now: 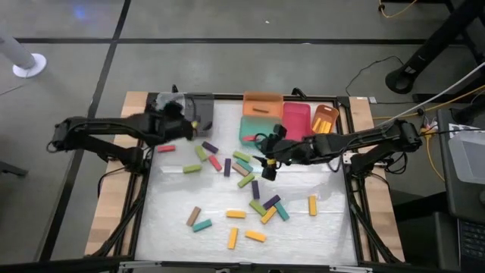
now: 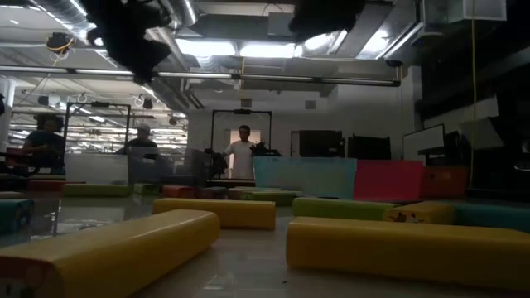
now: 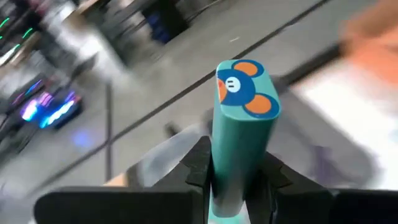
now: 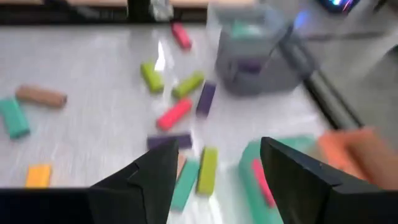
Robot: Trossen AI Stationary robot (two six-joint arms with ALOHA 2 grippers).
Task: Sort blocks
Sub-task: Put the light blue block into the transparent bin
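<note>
Blocks (image 1: 246,182) in yellow, red, olive, teal, purple and brown lie flat and scattered over the white table. My left gripper (image 1: 176,121) is at the table's far left, beside a grey bin (image 1: 189,106). It is shut on a teal block (image 3: 242,130) whose end face carries a blue and orange sticker. My right gripper (image 1: 265,159) hangs open above the middle of the table, near the teal bin (image 1: 254,130). In its wrist view the fingers (image 4: 214,168) stand over an olive block (image 4: 207,169) and a teal one (image 4: 186,177) without touching them. My left gripper pinches the teal block between its two fingers, on the long sides near its rear end (image 3: 239,177). The block sticks out forward past the fingertips, its stickered end face (image 3: 245,93) turned back toward the wrist camera. It is lifted clear of the table.
Orange (image 1: 262,104), pink (image 1: 296,117) and yellow (image 1: 324,117) bins stand along the far edge beside the teal one, which holds a red block (image 4: 261,174). Two yellow blocks (image 2: 124,248) lie close to the low camera. People stand in the room beyond (image 2: 243,153).
</note>
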